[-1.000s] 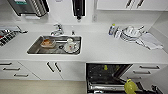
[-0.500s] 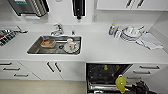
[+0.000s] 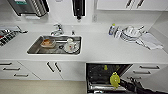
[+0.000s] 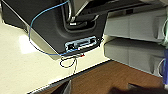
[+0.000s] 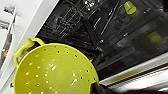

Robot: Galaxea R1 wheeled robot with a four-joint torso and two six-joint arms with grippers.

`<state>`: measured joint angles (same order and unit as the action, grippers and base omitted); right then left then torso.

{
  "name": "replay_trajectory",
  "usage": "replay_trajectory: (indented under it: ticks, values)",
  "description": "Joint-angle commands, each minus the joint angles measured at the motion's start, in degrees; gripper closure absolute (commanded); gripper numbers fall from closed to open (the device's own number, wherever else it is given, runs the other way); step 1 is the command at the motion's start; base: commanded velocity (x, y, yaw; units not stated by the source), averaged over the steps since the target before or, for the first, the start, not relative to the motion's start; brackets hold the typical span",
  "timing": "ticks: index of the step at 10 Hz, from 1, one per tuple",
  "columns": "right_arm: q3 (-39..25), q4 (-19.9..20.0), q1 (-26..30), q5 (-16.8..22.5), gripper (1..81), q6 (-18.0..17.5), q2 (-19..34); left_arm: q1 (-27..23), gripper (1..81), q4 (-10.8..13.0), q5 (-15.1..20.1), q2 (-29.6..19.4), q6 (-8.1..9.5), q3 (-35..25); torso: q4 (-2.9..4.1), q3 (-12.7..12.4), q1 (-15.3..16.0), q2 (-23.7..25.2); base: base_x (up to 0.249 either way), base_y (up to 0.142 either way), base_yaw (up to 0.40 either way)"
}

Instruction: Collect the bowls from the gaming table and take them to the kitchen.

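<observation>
1. We're in the kitchen: white countertop [image 3: 105, 51], steel sink [image 3: 55, 45] at centre left, so the carrying leg looks done.
2. The right gripper [image 3: 120, 83] comes in from the near right, clamped on the rim of a yellow bowl [image 3: 114, 80] with holes and a loop handle, more a strainer than a plain dish.
3. That bowl hangs over the open dishwasher [image 3: 105, 75], just above its dark racks [image 5: 100, 32]; judging by this, it is being loaded, not yet set down.
4. A small yellow cup [image 5: 130, 7] already sits deep in the rack.
5. Dishes [image 3: 70, 46] lie in the sink; whether they are the other bowls, I can't tell.
6. The left wrist view looks at floor and the robot's base; the left fingers' state I can't tell.
</observation>
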<state>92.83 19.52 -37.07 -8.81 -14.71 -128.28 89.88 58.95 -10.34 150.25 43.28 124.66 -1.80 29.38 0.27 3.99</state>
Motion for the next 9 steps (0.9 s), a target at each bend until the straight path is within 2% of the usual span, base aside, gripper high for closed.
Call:
replay_trajectory:
  ticks: [1, 5, 6, 8, 9]
  values:
    - [3.7, 0.5, 9.4, 4.9, 81.1, -2.5, -0.4, 1.7, 1.0, 1.1, 2.3, -0.6, -0.12, -0.6, 0.0, 0.0, 0.0, 0.0, 0.0, 0.0, 0.0]
    - [5.2, 0.5, 11.1, 6.4, 81.1, -3.3, -1.5, 1.7, 1.0, 1.2, 2.3, -0.3, -0.21, -0.7, 0.0, 0.0, 0.0, 0.0, 0.0, 0.0, 0.0]
    - [5.1, 0.6, 12.0, 6.4, 1.0, -3.7, -1.4, 1.7, 1.0, 1.2, 2.3, -0.3, -0.21, -0.6, 0.0, 0.0, 0.0, 0.0, 0.0, 0.0, 0.0]
    - [1.3, 0.3, 13.3, 8.4, 1.0, -4.2, 1.4, 1.7, 1.0, 1.1, 2.2, -0.3, -0.3, -0.6, 0.0, 0.0, 0.0, 0.0, 0.0, 0.0, 0.0]
    - [-2.0, -0.4, 13.6, 9.4, 1.0, -4.2, 4.6, 1.7, 1.0, 1.1, 2.1, 0.1, -0.39, -0.6, 0.0, 0.0, 0.0, 0.0, 0.0, 0.0, 0.0]
